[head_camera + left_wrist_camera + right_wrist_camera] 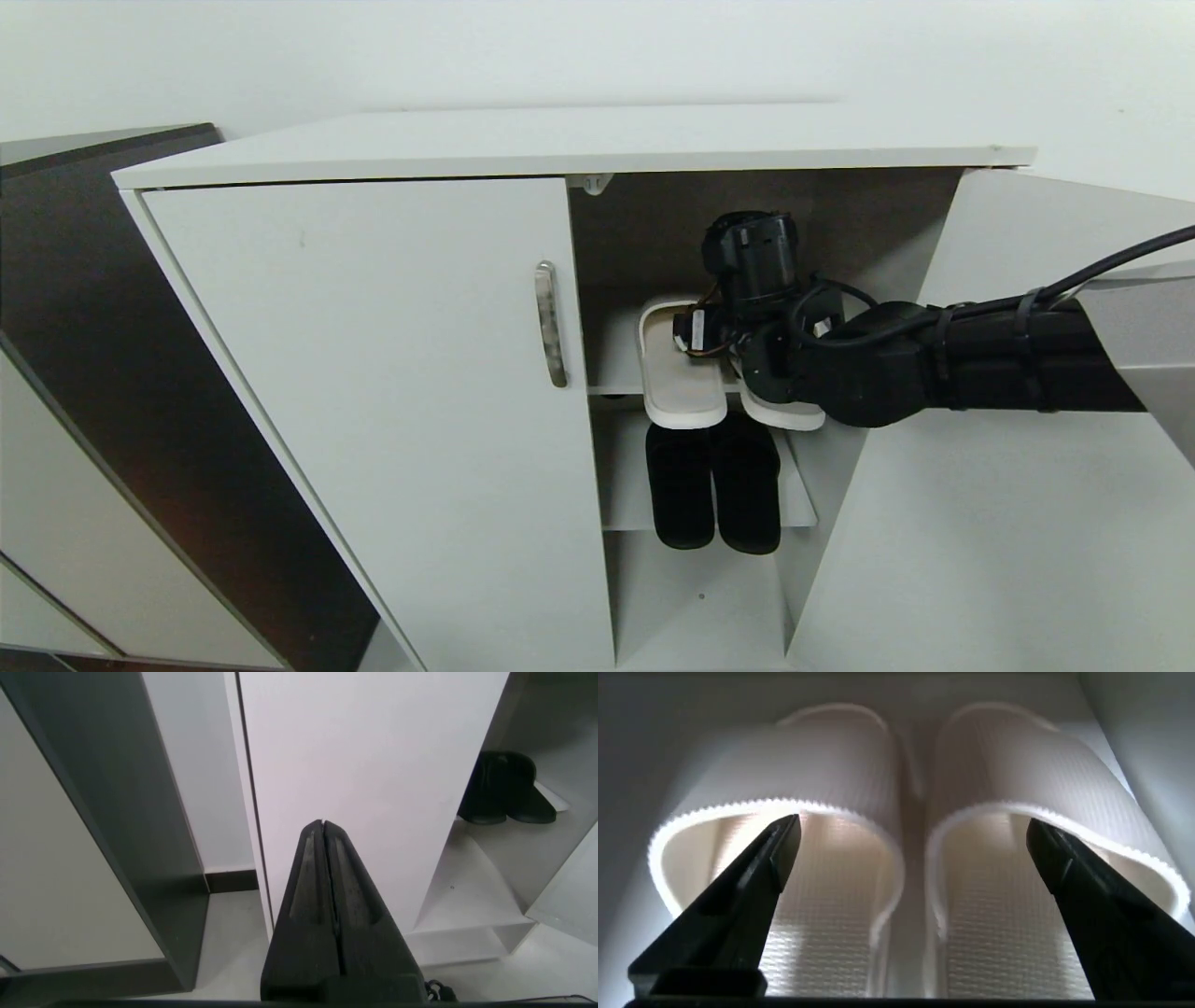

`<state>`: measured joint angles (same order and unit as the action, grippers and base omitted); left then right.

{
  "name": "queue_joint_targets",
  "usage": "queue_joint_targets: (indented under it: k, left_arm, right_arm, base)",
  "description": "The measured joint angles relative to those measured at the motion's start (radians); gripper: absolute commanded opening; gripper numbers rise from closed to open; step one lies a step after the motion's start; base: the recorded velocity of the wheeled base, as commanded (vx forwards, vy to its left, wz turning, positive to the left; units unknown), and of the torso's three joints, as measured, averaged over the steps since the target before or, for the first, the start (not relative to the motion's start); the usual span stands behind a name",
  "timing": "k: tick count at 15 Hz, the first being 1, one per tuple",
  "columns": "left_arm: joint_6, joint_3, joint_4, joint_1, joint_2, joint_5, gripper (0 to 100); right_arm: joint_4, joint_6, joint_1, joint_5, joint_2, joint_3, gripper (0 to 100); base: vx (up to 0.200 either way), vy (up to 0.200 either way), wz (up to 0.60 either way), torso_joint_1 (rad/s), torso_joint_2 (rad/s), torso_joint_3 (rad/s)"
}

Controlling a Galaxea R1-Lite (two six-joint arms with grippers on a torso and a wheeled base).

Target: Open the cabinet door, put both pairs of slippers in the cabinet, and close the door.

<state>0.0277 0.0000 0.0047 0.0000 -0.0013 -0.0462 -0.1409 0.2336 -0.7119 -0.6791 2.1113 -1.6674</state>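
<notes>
The white cabinet (560,140) has its right door (980,541) swung open and its left door (373,392) closed. A pair of white slippers (681,387) lies on the upper shelf, heels overhanging the front edge. Below them, a pair of black slippers (714,490) rests on the lower shelf, seen too in the left wrist view (505,789). My right arm reaches into the cabinet above the white pair. My right gripper (912,826) is open, one finger over each white slipper (831,775), holding nothing. My left gripper (322,831) is shut and empty, pointing at the closed door.
A metal handle (549,322) runs along the closed door's inner edge. A dark panel (112,327) stands to the cabinet's left. The bottom compartment (695,597) lies under the black slippers. The open door stands close beside my right arm.
</notes>
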Motion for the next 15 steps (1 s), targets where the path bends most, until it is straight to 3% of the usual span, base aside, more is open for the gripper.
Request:
queue_joint_targets:
  k: [8, 9, 15]
  left_arm:
    - [0.0, 0.0, 0.0, 0.0, 0.0, 0.0, 0]
    - [0.0, 0.0, 0.0, 0.0, 0.0, 0.0, 0]
    - [0.0, 0.0, 0.0, 0.0, 0.0, 0.0, 0]
  right_arm:
    - [-0.016, 0.022, -0.087, -0.009, -0.135, 0.202, 100]
    - [-0.024, 0.023, -0.101, -0.009, -0.16, 0.237, 0]
    - [-0.129, 0.022, -0.168, 0.013, -0.318, 0.475, 0]
  base:
    - [0.0, 0.0, 0.0, 0.0, 0.0, 0.0]
    - [0.0, 0.0, 0.0, 0.0, 0.0, 0.0]
    - [0.0, 0.0, 0.0, 0.0, 0.0, 0.0]
